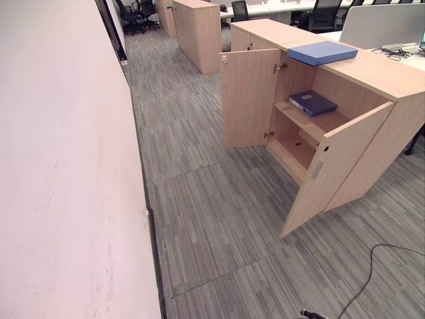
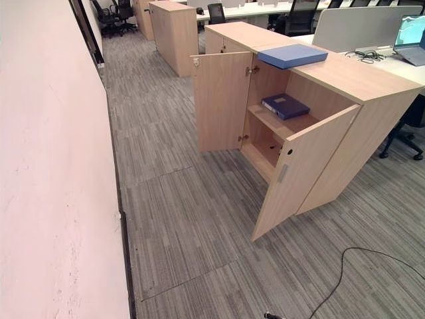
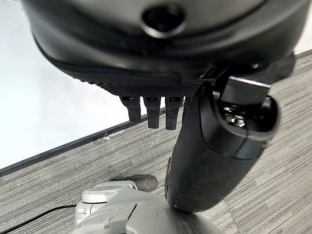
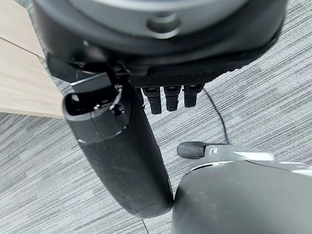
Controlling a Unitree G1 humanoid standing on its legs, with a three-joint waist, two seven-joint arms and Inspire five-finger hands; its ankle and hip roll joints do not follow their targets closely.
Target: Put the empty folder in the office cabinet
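Note:
A light wooden office cabinet (image 1: 372, 74) stands at the right with both doors swung open. A dark blue folder (image 1: 312, 103) lies flat on its upper shelf. On the cabinet's top rests a lighter blue folder (image 1: 323, 52), close to the front edge. My left hand (image 3: 214, 146) hangs low over the carpet, far from the cabinet, its fingers (image 3: 152, 113) straight and holding nothing. My right hand (image 4: 122, 156) hangs the same way, fingers (image 4: 168, 98) relaxed and empty, with a cabinet door's edge (image 4: 24, 83) beside it.
A long pale wall (image 1: 60, 166) runs along the left. The near open door (image 1: 335, 166) juts out into the carpeted aisle. Another wooden cabinet (image 1: 197, 33) and office chairs (image 1: 136, 13) stand further back. A desk with a laptop (image 2: 412, 33) lies behind the cabinet.

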